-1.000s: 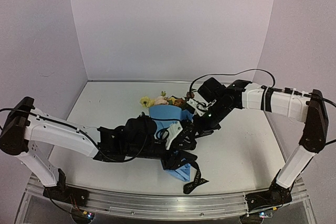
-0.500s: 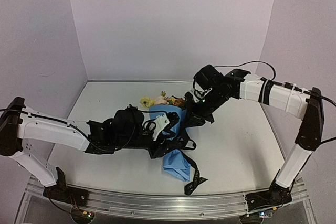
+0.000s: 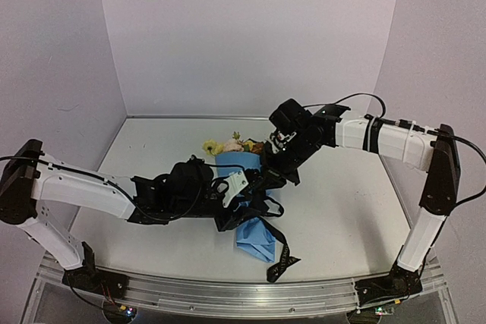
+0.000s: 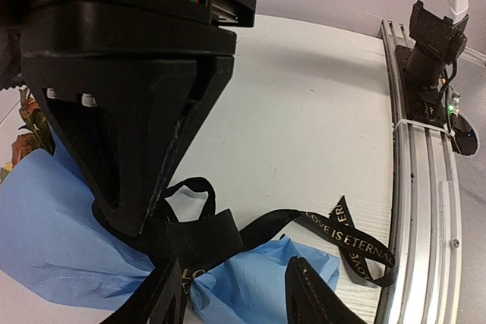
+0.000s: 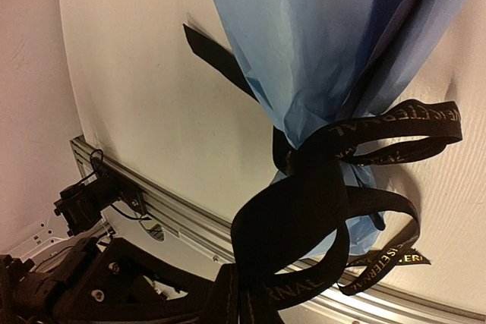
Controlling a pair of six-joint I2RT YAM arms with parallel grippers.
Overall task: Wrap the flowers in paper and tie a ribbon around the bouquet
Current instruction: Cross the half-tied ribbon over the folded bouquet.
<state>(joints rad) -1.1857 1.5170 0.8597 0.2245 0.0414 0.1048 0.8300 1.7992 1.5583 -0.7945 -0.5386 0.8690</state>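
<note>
Bouquet (image 3: 237, 163) lying flat near the middle of a white worktop (image 3: 342, 210), seen from above: a cone of light-blue paper (image 3: 255, 234). Its long axis runs from the far wall toward the near edge. The flowers (image 3: 228, 145) are at the far, wide end, and the narrow tip points nearward and slightly right.

From the left, the left arm (image 3: 91, 191) reaches low across the worktop. The left gripper (image 4: 234, 263) sits at the cone's left flank. Its jaws are spread, straddling the knot of the black ribbon (image 3: 279, 252) and a fold of paper, with nothing clearly pinched. The ribbon loops round the cone's narrow part, and one lettered tail trails past the tip.

To the right, the right arm (image 3: 387, 138) bends in over the cone's right side. The right gripper (image 3: 273, 174) has its jaws pressed together on a band of ribbon leading from the knot. The knot lies just ahead of the left jaws, so that arm looks nearer for any tightening.

Compared with a second ago, both grippers have shifted left. The left has drawn back from the tip, and the cone has barely moved.
</note>
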